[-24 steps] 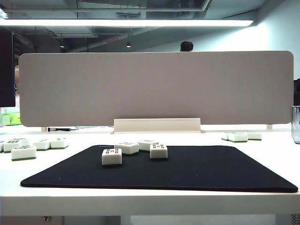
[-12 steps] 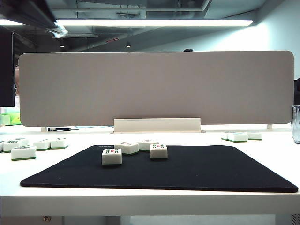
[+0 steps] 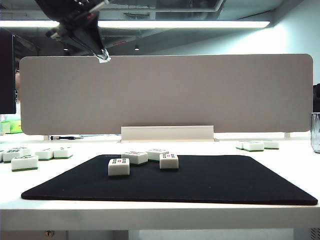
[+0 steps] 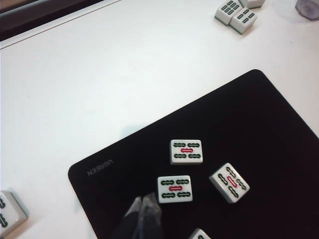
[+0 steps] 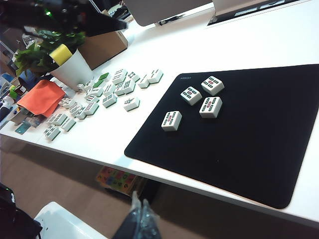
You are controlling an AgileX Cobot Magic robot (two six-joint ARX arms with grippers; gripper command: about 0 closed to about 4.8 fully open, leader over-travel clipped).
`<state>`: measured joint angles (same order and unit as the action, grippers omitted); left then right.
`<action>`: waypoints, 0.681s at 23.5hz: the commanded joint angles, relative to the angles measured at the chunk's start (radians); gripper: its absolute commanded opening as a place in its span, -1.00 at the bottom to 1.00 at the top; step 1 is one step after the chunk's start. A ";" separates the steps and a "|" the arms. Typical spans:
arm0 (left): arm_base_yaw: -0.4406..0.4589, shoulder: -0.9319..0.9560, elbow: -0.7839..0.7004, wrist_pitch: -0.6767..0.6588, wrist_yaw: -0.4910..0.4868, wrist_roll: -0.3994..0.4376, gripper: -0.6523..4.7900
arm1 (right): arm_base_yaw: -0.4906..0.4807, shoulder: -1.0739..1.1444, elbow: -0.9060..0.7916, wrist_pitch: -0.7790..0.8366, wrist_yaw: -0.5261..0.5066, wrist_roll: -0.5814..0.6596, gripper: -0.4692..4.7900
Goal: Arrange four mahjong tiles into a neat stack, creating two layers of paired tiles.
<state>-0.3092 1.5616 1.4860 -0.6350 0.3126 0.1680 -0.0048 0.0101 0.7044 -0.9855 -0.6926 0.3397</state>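
Lying face-up on the black mat (image 3: 200,185), the four mahjong tiles (image 3: 143,161) sit loose and single-layered, so no stack exists yet; by my reading the task is at its very start. In the exterior view two tiles lie at the back, close together, and two nearer the front edge, one (image 3: 119,167) a little apart to the left. They cluster on the left half of the mat, probably so the left arm can reach them without crossing over.

High in the upper left of the exterior view, the left hand (image 3: 103,56) hangs well above the bench (image 3: 160,217), fingers pinched together and empty. Its wrist camera looks down on the tiles, with the closed fingertips (image 4: 149,209) seen just beside the nearest tile (image 4: 175,188), though the height makes that closeness only apparent. The right hand (image 5: 139,211) is off the bench edge, raised and to the side, its fingers pressed together on nothing; it appears parked.

Spare tiles (image 5: 99,94) lie scattered on the white bench left of the mat, and a few more (image 3: 257,145) to the right. A grey divider panel (image 3: 165,92) closes off the back. On the bench's left end stand a white plant pot (image 5: 75,69), an orange cloth (image 5: 42,97) and a cardboard box (image 5: 102,47), under long ceiling lights.
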 commanded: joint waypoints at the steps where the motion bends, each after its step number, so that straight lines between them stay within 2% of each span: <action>1: -0.003 0.076 0.099 -0.083 -0.002 0.028 -0.76 | 0.002 -0.011 0.005 0.010 -0.002 -0.003 -0.83; 6: -0.003 0.202 0.273 -0.240 -0.007 0.122 -0.76 | 0.002 -0.011 0.005 0.010 -0.001 -0.003 -0.83; 7: -0.004 0.214 0.289 -0.245 -0.016 0.124 -0.74 | 0.002 -0.011 0.005 0.010 -0.001 -0.003 -0.83; 10: -0.035 0.246 0.304 -0.248 -0.097 0.125 -0.44 | 0.002 -0.011 0.005 0.010 0.003 -0.003 -0.83; 13: -0.088 0.278 0.304 -0.289 -0.143 0.125 -0.43 | 0.002 -0.011 0.004 0.009 0.021 -0.003 -0.83; 16: -0.151 0.332 0.304 -0.396 -0.201 0.125 -0.43 | 0.000 -0.011 0.003 0.010 0.021 -0.004 -0.83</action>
<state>-0.4484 1.8820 1.7863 -0.9768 0.1436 0.2916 -0.0051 0.0101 0.7044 -0.9855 -0.6739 0.3397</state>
